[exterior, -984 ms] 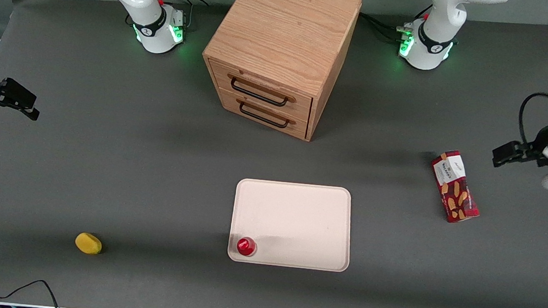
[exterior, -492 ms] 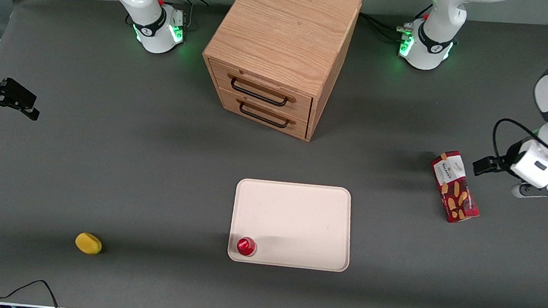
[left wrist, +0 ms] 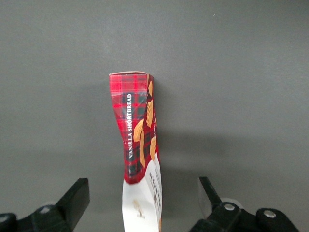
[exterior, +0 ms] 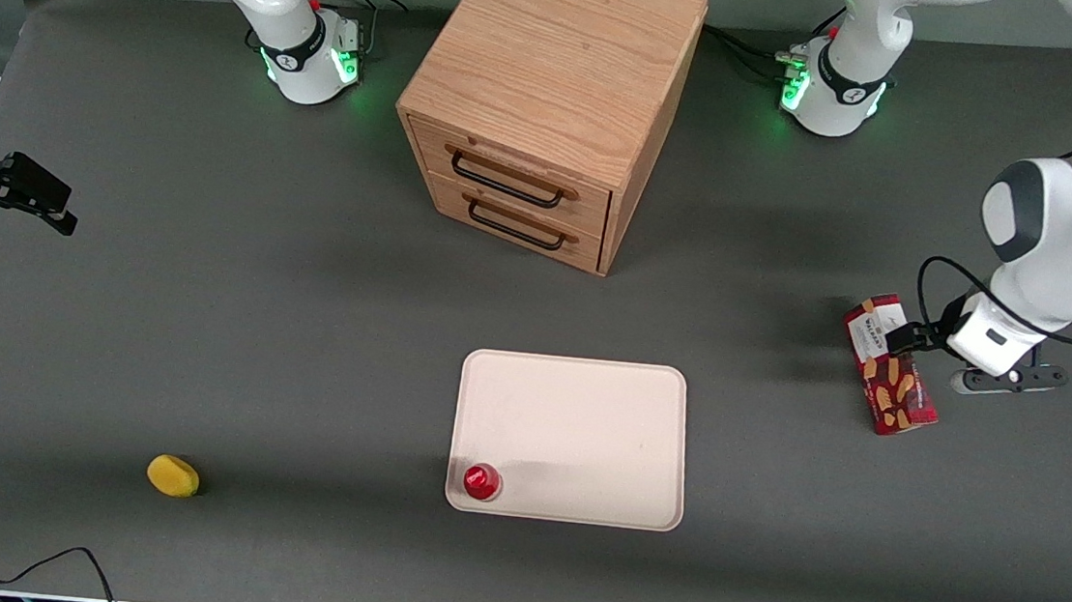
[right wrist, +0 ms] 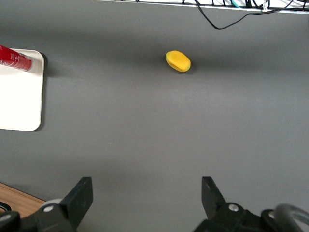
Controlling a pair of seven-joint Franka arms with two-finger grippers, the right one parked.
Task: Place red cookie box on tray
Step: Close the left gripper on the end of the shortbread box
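The red cookie box (exterior: 890,363) is a dark-red tartan carton with a white label end, lying on the grey table toward the working arm's end. In the left wrist view the red cookie box (left wrist: 137,130) runs lengthwise between the two black fingers. My left gripper (exterior: 911,342) hangs over the box's white label end, open, its jaws wide on either side and apart from the carton (left wrist: 142,186). The pale pinkish-beige tray (exterior: 584,422) lies in the middle of the table, nearer the front camera than the cabinet.
A small red cap-like object (exterior: 481,482) stands on the tray's corner nearest the front camera. A wooden two-drawer cabinet (exterior: 555,80) stands farther back. A yellow object (exterior: 172,476) lies toward the parked arm's end. A black cable (exterior: 37,568) curls at the front edge.
The left arm has come down toward the cookie box, bringing the gripper lower over its label end. The box has not moved.
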